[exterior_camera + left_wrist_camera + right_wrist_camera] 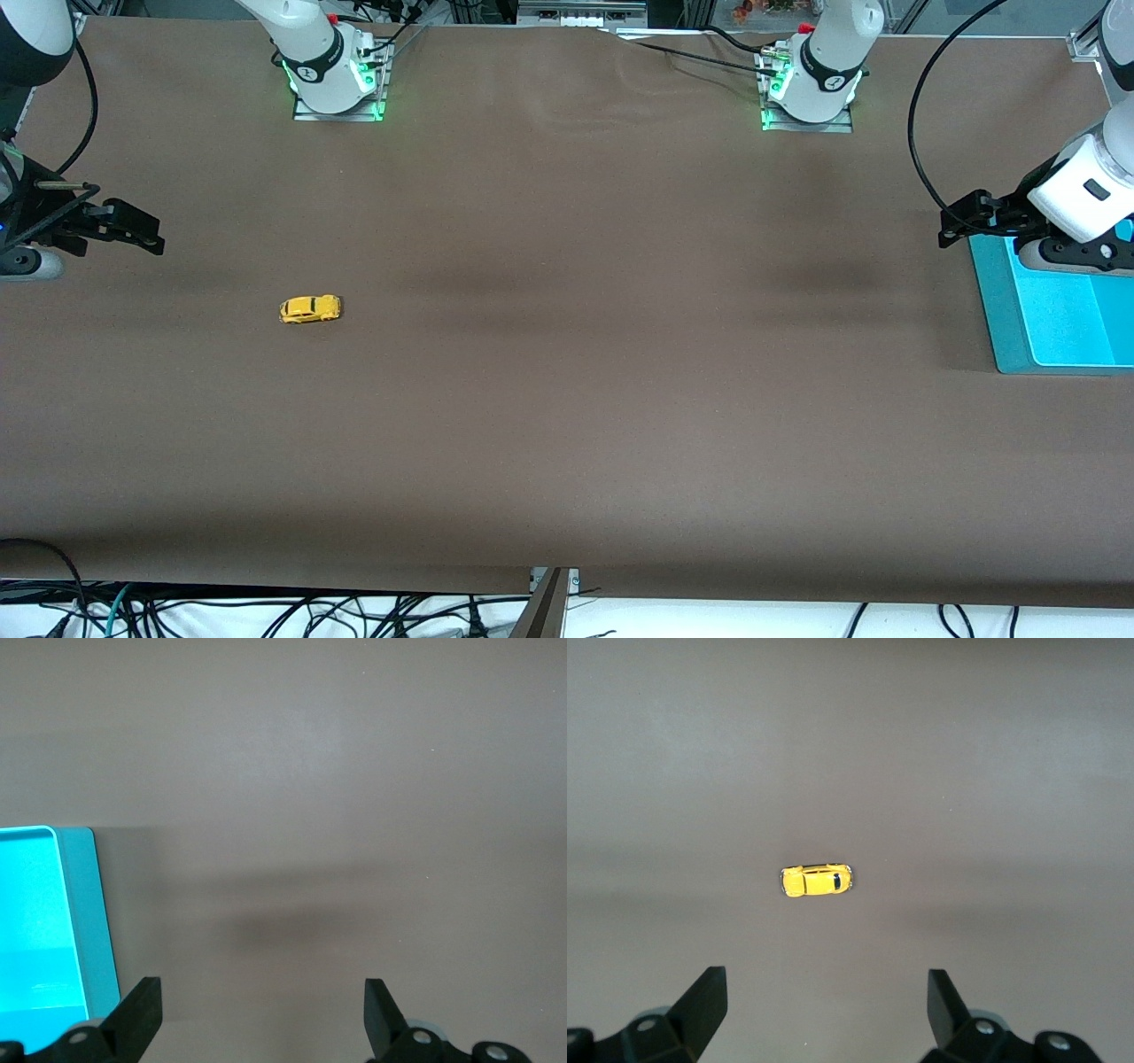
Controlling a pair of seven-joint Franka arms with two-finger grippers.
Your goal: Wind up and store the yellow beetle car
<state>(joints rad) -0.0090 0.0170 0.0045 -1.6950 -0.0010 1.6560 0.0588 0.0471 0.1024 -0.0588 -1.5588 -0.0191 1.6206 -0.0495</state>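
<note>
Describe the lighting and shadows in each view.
Front view: soft dark shadow bands cross the brown table cloth; green lights glow at both arm bases. Left wrist view: the turquoise plastic tray glares bright. Right wrist view: even light, the tiny yellow beetle car sharp.

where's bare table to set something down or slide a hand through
Nearly everywhere. The brown cloth between the yellow beetle car and the turquoise tray is bare, as is the whole strip nearer the front camera. Tighter spots: the tray's end, where the left gripper hangs open over its corner, and the right arm's end, where the right gripper waits open above the cloth.
</note>
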